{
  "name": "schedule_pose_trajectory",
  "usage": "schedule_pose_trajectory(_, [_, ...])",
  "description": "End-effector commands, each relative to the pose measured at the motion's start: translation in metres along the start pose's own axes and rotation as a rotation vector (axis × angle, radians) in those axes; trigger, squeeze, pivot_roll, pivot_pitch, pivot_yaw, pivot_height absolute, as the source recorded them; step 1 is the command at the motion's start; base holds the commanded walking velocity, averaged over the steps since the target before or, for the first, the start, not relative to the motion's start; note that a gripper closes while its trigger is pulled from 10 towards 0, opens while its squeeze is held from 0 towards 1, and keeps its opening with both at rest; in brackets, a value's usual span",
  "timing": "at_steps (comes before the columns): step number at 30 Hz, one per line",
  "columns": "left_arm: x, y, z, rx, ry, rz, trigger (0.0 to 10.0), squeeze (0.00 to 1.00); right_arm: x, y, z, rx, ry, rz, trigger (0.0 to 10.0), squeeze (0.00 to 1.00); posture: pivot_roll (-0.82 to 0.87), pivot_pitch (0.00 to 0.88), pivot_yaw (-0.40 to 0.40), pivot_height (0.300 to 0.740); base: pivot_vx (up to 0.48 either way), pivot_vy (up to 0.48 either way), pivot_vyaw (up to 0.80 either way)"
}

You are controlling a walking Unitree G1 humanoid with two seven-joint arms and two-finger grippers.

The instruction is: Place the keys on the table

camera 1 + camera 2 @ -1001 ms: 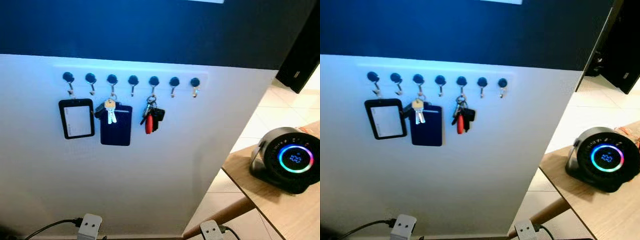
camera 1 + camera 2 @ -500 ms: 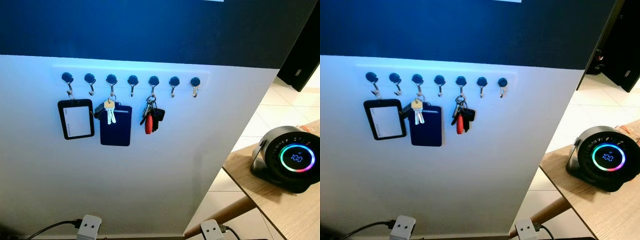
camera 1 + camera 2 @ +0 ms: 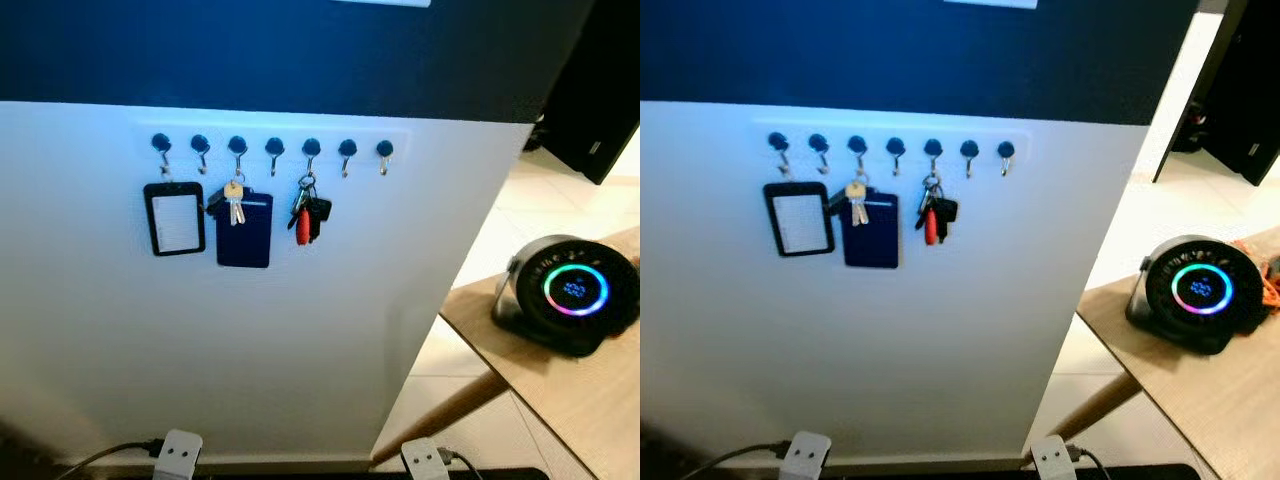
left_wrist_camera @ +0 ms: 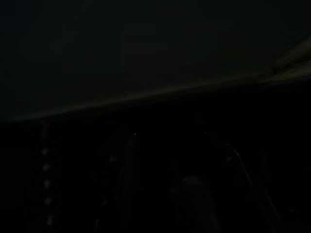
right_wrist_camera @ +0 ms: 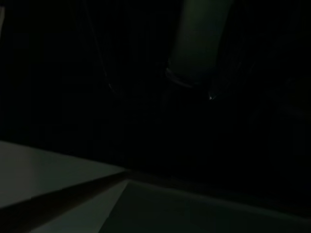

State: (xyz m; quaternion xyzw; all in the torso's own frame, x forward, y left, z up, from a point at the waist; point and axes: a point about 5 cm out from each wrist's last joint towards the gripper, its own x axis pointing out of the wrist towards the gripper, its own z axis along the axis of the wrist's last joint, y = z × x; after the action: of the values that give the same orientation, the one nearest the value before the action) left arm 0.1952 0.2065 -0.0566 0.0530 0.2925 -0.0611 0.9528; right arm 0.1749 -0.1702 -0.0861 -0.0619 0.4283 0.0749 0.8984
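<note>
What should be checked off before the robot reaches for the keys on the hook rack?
1. Keys located: ok. The keys with the red fob hang from the fifth hook of the hook rack.
2. Right bunch chosen: cannot tell. A second set, the silver keys, hangs over a dark blue card holder.
3. Neighbours apart: not all. A black-framed badge holder hangs well to the side.
4. Drop spot free: ok. The wooden table has bare surface in front of the round black device.
5. Gripper states: cannot tell. Both wrist views are too dark.
</note>
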Motion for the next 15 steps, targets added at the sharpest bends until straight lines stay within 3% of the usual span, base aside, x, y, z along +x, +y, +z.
schedule_pose_trajectory(1, [-0.0059, -0.0015, -0.0131, -0.014, 0.048, 0.003, 10.0, 0.00, 0.0015, -0.0057, 0.0091, 0.005, -0.030, -0.017, 10.0, 0.00, 0.12, 0.058, -0.056, 0.740, 0.000, 0.000, 0.00])
schedule_pose_trajectory(15, [-0.0061, -0.0002, -0.0129, -0.012, 0.050, 0.001, 10.0, 0.00, 0.0019, -0.0033, 0.0099, 0.011, -0.035, -0.012, 10.0, 0.00, 0.13, 0.059, -0.050, 0.740, 0.000, 0.000, 0.00])
